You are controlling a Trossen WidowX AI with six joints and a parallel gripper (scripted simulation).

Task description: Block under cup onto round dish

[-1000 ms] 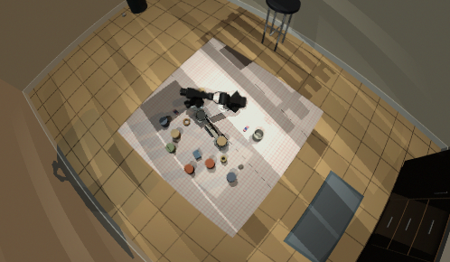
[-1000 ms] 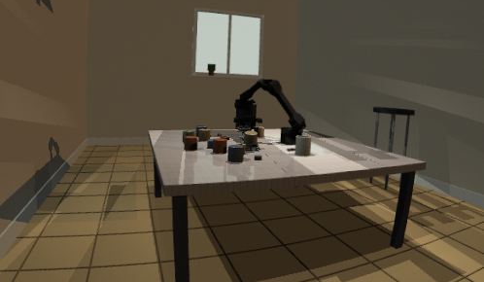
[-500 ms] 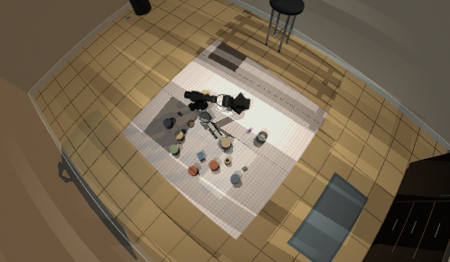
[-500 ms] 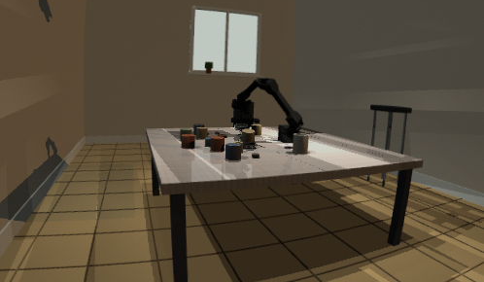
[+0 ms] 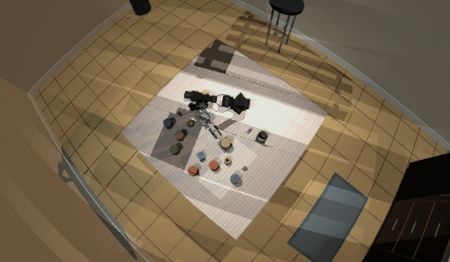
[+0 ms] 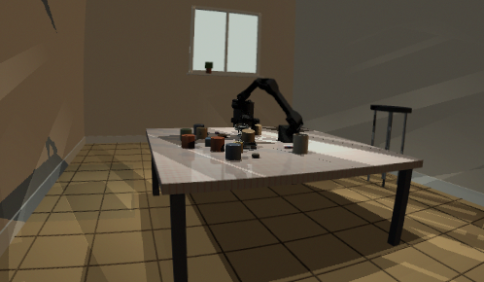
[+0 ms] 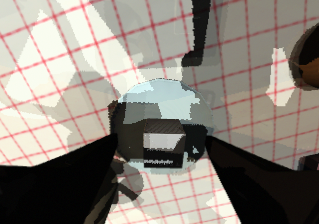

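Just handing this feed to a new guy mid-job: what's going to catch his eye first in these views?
In the wrist view, the dark block sitting on the pale round dish, framed by the wide-open pincer with its fingers apart from it on either side. Then, in the exterior view, the black arm arching over a crowd of small coloured cups on the table, beneath a bright window.

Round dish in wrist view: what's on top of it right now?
The dark block sits on the pale round dish, between the open gripper fingers, apparently free of both. The dish's lower edge shows below the block, between the fingers. No cup shows above it.
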